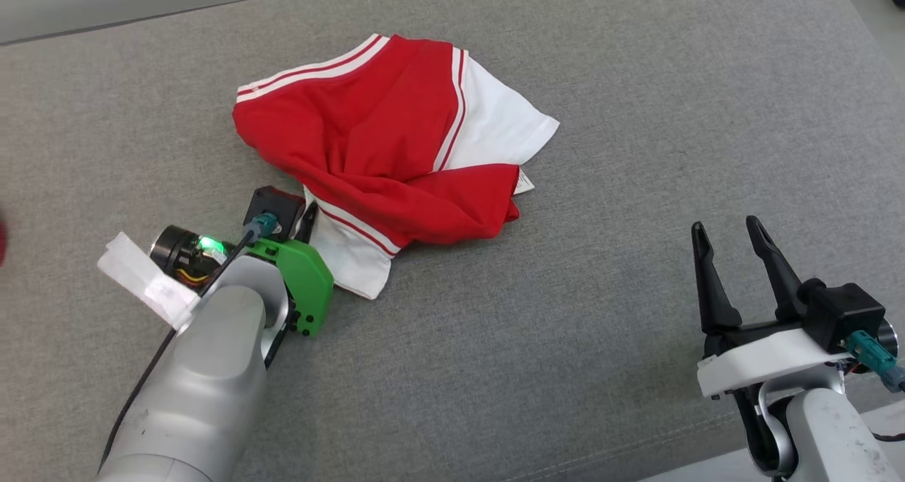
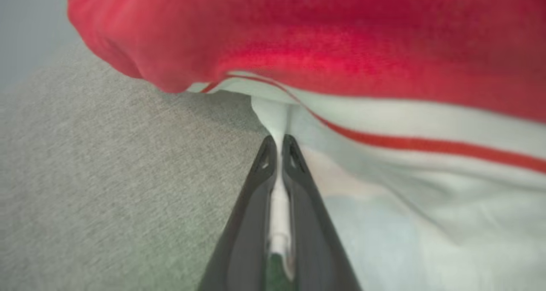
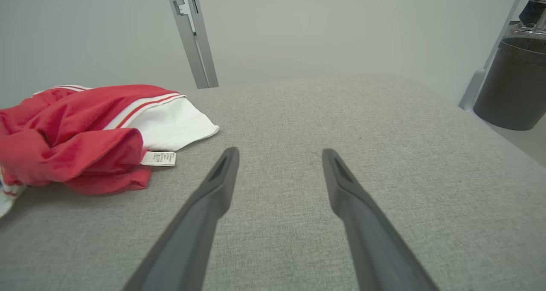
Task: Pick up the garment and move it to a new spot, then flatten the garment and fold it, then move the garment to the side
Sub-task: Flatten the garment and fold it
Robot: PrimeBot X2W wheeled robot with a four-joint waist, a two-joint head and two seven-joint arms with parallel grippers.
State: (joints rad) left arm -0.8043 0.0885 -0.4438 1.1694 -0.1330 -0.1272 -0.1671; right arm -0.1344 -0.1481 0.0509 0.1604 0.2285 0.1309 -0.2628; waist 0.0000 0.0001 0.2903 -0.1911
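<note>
- A grey fabric surface (image 1: 565, 326) spreads across the scene, bare on most of its right half.
- The garment (image 1: 382, 136), red with white panels and thin red-and-white stripes, lies crumpled in a heap left of centre towards the far side. One white flap trails out towards the near left.
- The left tool (image 2: 277, 144), at the end of the pale left forearm (image 1: 205, 376), reaches in from the near left. It is clamped on the edge of that white flap, and the left wrist view shows a thin fold of white cloth pinched between its two dark fingers (image 2: 256, 184).
- The right tool (image 1: 728, 226) hangs over the near right of the surface, well apart from the garment. Its fingers stand wide apart and hold nothing.
- A small white care label (image 1: 523, 181) pokes out from the heap's right edge, flat on the surface.
- The step in hand looks like flattening, pulling the white flap out to spread the garment. A grip is made, yet the heap rests on the surface and nothing is lifted.
- The next move probably calls for drawing the flap out towards the near left along the surface, then letting go. With only one edge held, the rest could drag, so a slow pull seems wise, with the free right tool ready to catch a second edge.
</note>
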